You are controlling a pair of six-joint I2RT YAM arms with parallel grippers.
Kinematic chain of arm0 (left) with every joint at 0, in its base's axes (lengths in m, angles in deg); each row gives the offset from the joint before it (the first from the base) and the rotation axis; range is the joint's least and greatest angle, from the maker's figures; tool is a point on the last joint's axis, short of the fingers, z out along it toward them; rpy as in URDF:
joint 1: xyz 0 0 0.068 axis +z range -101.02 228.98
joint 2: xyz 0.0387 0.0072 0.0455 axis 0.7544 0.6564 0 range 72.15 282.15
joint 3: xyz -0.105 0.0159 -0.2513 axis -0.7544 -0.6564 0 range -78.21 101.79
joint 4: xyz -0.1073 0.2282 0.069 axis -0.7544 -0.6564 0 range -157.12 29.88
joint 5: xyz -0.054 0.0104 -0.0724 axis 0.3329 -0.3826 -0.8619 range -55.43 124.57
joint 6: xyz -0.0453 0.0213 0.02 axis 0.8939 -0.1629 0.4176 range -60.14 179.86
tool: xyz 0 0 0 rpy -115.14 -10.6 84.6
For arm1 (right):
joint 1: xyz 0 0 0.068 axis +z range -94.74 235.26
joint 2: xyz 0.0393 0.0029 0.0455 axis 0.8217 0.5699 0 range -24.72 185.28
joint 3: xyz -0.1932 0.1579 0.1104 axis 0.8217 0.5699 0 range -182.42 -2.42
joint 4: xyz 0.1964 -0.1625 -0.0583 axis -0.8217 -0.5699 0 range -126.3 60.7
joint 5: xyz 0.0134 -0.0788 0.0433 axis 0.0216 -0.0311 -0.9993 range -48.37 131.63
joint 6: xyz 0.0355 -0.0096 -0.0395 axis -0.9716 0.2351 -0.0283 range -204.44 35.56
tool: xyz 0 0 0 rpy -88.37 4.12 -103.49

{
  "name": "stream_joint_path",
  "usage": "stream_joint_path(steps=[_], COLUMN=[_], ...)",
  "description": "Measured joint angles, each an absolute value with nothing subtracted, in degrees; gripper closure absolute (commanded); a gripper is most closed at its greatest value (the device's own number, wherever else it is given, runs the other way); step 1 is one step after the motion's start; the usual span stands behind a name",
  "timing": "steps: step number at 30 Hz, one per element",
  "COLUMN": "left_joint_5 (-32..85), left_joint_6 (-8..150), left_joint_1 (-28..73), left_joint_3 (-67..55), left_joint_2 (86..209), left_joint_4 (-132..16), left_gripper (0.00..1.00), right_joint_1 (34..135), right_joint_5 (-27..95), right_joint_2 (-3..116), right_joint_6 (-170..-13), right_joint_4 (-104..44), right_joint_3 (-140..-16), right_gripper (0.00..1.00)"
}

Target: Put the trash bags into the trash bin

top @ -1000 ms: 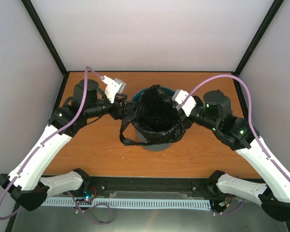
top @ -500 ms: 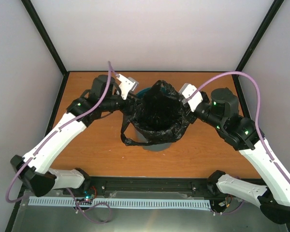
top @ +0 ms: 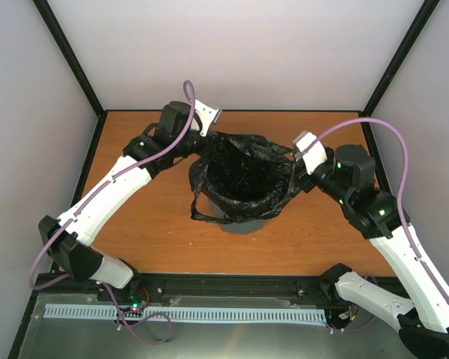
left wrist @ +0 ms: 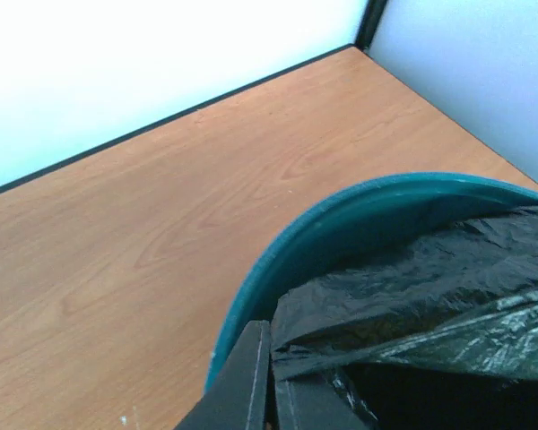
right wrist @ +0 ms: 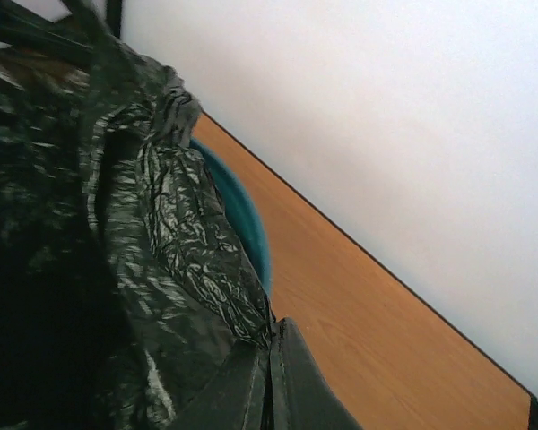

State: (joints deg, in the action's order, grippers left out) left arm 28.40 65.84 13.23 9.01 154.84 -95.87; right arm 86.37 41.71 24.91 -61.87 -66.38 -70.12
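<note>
The teal trash bin (top: 241,225) stands mid-table, with a glossy black trash bag (top: 243,176) sitting in it and its mouth stretched wide over the rim. My left gripper (top: 203,147) is at the bin's far-left rim, shut on the bag's edge. In the left wrist view the left gripper (left wrist: 271,381) pinches the wrinkled bag film (left wrist: 430,287) just inside the teal rim (left wrist: 341,215). My right gripper (top: 294,166) is shut on the bag's right edge. The right wrist view shows the right gripper (right wrist: 271,381) clamping the bag film (right wrist: 161,269) beside the bin rim (right wrist: 248,224).
A loop handle of the bag (top: 200,215) hangs outside the bin at its front left. The wooden table (top: 135,224) is enclosed by white walls, with black corner posts (top: 67,56) at the back. The arms' mounting rail (top: 232,288) runs along the near edge.
My left gripper swung toward the bin's far-left rim and shut on the bag's edge. The right arm pulled slightly right, and the bag's mouth spread wider and flatter.
</note>
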Motion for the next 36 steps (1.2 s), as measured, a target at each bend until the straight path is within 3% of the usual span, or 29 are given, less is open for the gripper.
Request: stream_joint_path(steps=[9,17,18,21,22,36], left_joint_5=[34.4,32.4,32.2,31.5,31.4,30.7], left_joint_6=[65.9,65.9,65.9,66.0,66.2,68.6], left_joint_1=[13.9,18.5,19.0,20.3,20.6,22.9], left_joint_3=[10.5,12.3,13.3,15.2,15.6,13.6], left_joint_2=[155.5,157.1,158.2,162.1,163.6,168.0], left_joint_4=[-96.1,-96.7,-96.8,-97.0,-97.0,-97.9], left_gripper=[0.99,0.96,0.93,0.66,0.63,0.60], right_joint_1=[81.3,78.2,77.4,75.1,74.2,71.0], right_joint_5=[43.8,40.6,40.1,38.8,38.6,34.4], right_joint_2=[31.1,35.1,36.0,38.7,39.7,49.0], right_joint_6=[-63.9,-64.5,-64.8,-65.7,-65.9,-66.5], right_joint_4=[-62.6,-59.5,-59.2,-58.9,-58.8,-58.7], right_joint_3=[-70.3,-70.5,-70.5,-70.5,-70.5,-70.5], right_gripper=[0.97,0.97,0.97,0.97,0.97,0.97])
